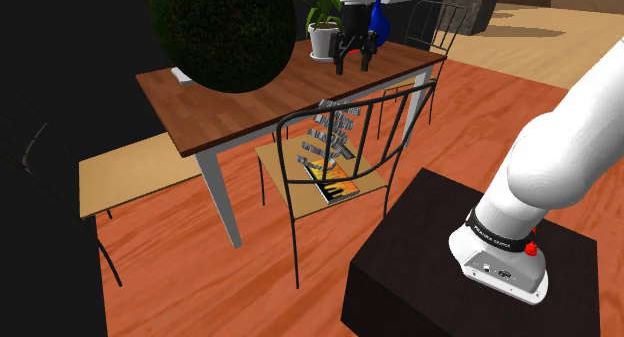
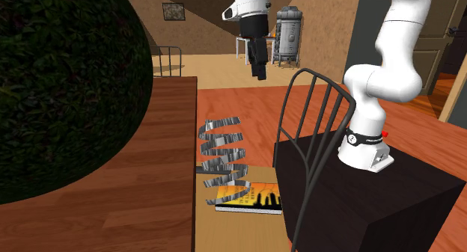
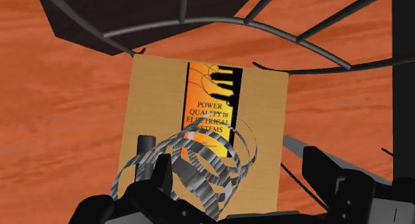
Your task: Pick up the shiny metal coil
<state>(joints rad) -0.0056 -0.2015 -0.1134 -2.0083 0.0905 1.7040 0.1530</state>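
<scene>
The tool hangs with its two black fingers pointing straight down and standing apart, open, with nothing clasped between them. Well below it, almost directly underneath, the coil stands on the light wooden seat of a black wire-backed chair. The coil is a shiny grey metal ribbon wound in loose turns. Its long axis is upright and its top end points up at the tool, so the wrist view looks nearly down its length and the turns overlap as rings. Its foot is at one end of an orange and black book lying flat on the same seat; whether it rests on the cover I cannot tell. The chair stands against the near side of a brown wooden desk on pale legs. A potted plant stands at the desk's far edge, and a big dark green ball of leaves looms over the desk towards the shoulder view's left. The arm's black stand sits on the reddish plank floor to the shoulder view's right of the chair.
</scene>
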